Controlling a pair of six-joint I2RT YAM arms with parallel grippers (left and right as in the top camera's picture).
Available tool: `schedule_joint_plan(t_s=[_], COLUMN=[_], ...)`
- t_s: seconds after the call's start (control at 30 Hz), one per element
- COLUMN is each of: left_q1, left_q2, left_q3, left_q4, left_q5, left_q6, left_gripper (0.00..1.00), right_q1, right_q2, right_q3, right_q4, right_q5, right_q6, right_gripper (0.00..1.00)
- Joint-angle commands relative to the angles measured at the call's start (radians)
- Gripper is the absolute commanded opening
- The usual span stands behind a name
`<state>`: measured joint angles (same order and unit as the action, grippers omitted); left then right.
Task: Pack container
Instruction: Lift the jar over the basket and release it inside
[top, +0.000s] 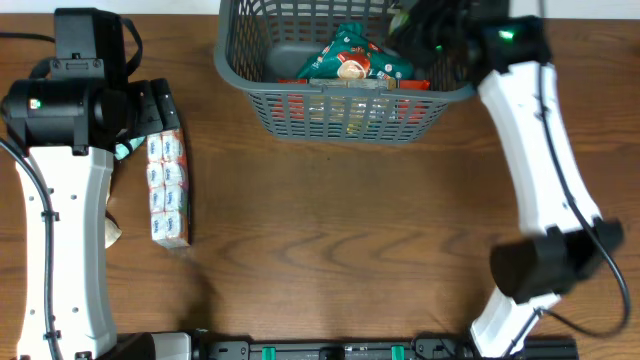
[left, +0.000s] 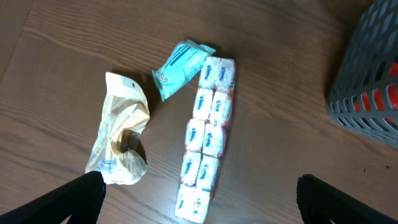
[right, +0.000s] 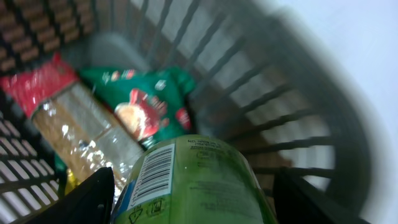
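The dark grey slotted basket (top: 345, 100) stands at the table's far edge and holds a green snack bag (top: 352, 58) and a clear packet with red ends (right: 81, 124). My right gripper (right: 193, 193) hangs over the basket's right side (top: 430, 35), with a green bottle (right: 193, 180) between its fingers. My left gripper (left: 199, 202) is open and empty above a long pack of tissues (left: 206, 137), which lies on the wood at the left (top: 167, 188). A teal packet (left: 179, 65) and a crumpled white bag (left: 121, 134) lie beside the tissues.
The basket's corner (left: 370, 87) shows at the right of the left wrist view. The left arm (top: 65, 150) covers the table's left edge. Bare wood (top: 350, 240) spreads between the arms.
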<state>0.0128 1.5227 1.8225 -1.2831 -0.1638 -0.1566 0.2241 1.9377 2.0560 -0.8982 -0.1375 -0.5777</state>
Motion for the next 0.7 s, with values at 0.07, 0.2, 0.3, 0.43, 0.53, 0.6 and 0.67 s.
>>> schedule_joint_plan(t_s=[0.07,0.2,0.3,0.43,0.53,0.6,0.67], left_q1=[0.003,0.003,0.003,0.003,0.003,0.003,0.003], left_q2=[-0.002,-0.002,-0.002,-0.002,-0.002,-0.002,-0.002], left_q3=[0.008,0.008,0.008,0.008,0.008,0.008,0.008], left_q4=[-0.004,-0.004,-0.004,-0.004,-0.005,-0.007,-0.01], left_q5=[-0.001,-0.001,-0.001,-0.001,-0.001,-0.001,-0.001], left_q6=[0.009,0.009,0.009,0.009,0.009,0.009,0.009], left_gripper=[0.99,0.99,0.99,0.99,0.99,0.99,0.99], right_q1=[0.026,0.027,0.027,0.025,0.026,0.027,0.028], right_q2=[0.105,0.147,0.161,0.163,0.163,0.162,0.153], right_q3=[0.017,0.016,0.016,0.016,0.016,0.016,0.017], right_q4=[-0.041,-0.063,-0.065,-0.064,-0.064,-0.072,-0.09], right_q5=[-0.039,-0.04,-0.039,-0.039,-0.039,-0.04,-0.04], right_q6=[-0.011,0.002,0.005,0.014,0.068,0.099,0.102], right_gripper=[0.01,0.01,0.01,0.17,0.72,0.81,0.89])
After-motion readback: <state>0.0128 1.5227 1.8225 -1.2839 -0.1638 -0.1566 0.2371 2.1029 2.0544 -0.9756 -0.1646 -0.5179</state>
